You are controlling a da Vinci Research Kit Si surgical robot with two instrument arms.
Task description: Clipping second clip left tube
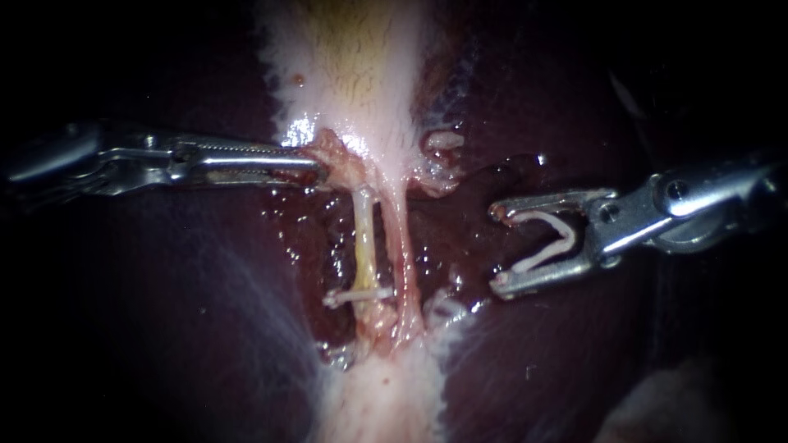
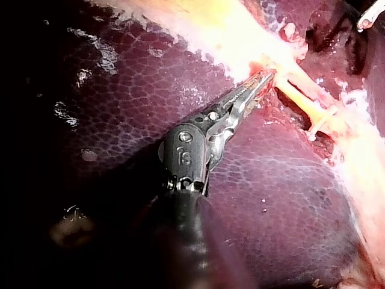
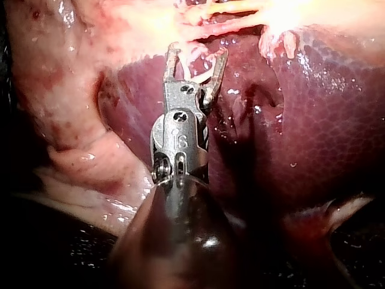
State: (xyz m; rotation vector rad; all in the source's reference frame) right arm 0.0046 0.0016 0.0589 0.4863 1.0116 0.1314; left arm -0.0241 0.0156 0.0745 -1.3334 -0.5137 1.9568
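The pale yellow left tube runs down from the gallbladder, with a white clip across its lower end. A pinker right tube lies beside it. My left instrument has its jaws shut on gallbladder tissue at the top of the tubes, as the left wrist view also shows for this instrument. My right instrument stands off to the right of both tubes, touching neither. Its jaws are wide apart and hold a white loaded clip. In the right wrist view, this instrument points at the tubes.
Dark red liver lies on both sides of the dissected bed. Pale fatty tissue continues below the clipped tube. Wet raw tissue sits between the right tube and my right instrument.
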